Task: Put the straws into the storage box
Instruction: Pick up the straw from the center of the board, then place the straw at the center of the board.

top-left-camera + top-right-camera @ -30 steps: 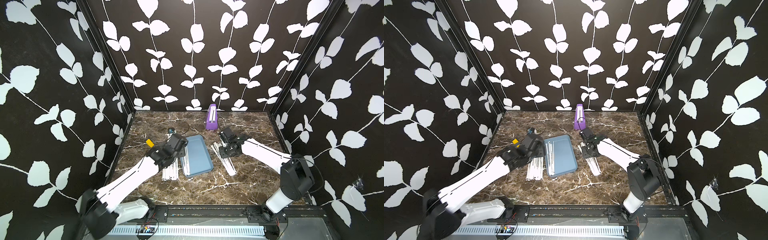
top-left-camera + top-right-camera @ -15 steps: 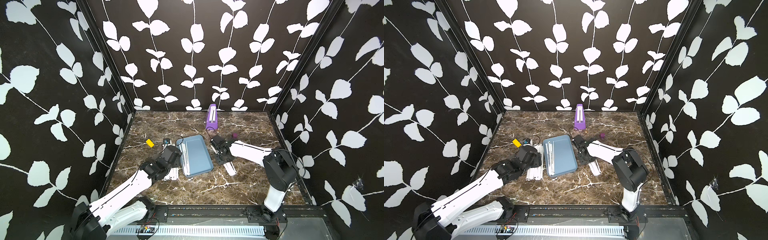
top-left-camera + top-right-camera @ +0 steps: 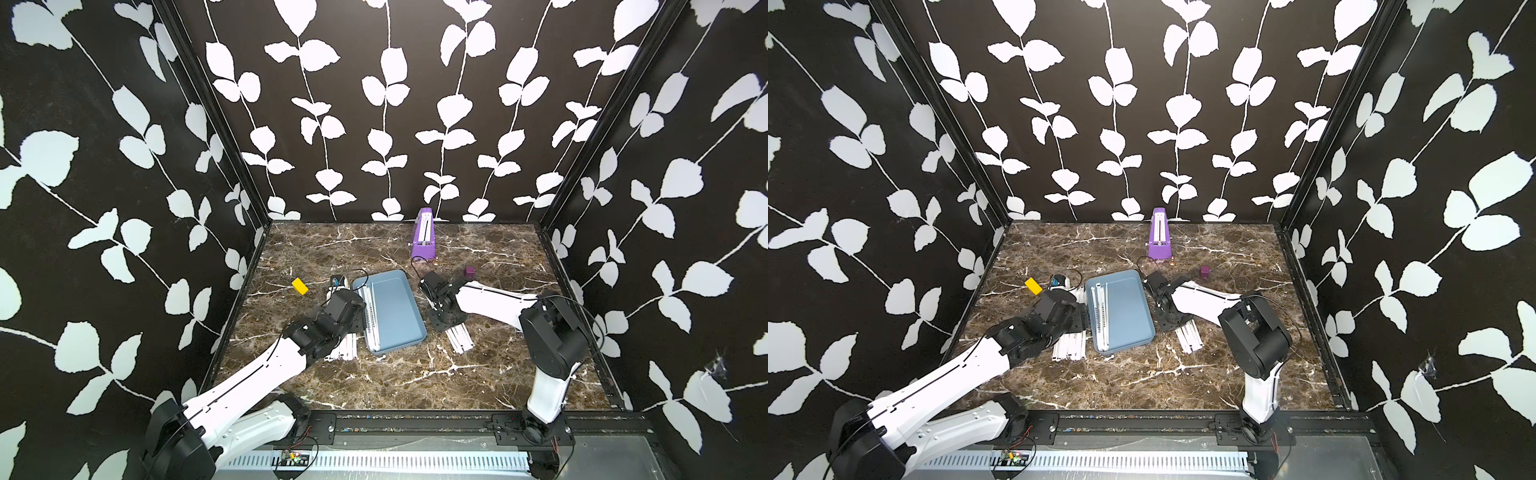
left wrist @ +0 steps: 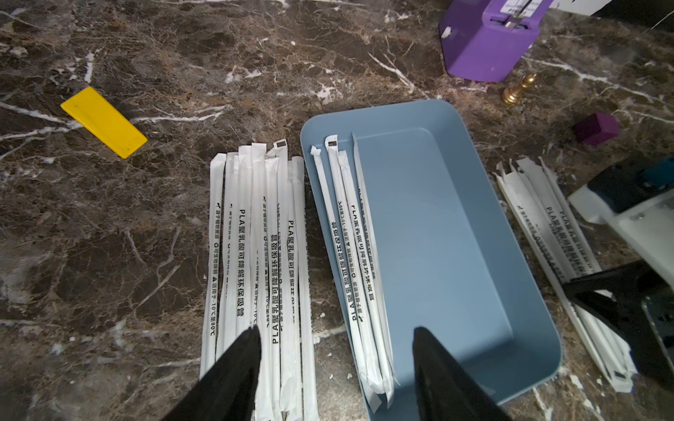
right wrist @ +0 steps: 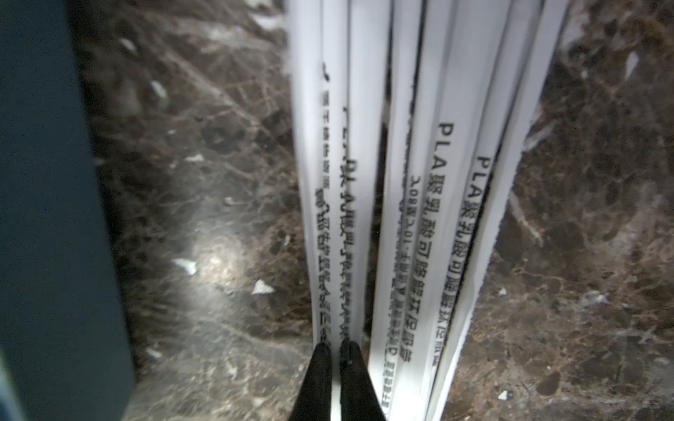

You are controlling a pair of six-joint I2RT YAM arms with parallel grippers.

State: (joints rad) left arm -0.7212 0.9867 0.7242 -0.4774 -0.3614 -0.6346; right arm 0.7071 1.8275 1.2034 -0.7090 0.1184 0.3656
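So my right gripper (image 5: 335, 348) came down and pinched a white paper-wrapped straw (image 5: 333, 218) right of the shallow light-blue tray (image 4: 437, 226); left gripper (image 4: 335, 331) still spread wide.

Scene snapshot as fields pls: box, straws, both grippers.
storage box: mid-table, between the arms
straws in box: a few, along one long wall
left straw pile: on table beside box
right straw pile: on table, box's other side
left gripper: open, nothing held
right gripper: shut on straw from right pile
clutter: yellow block, purple cube
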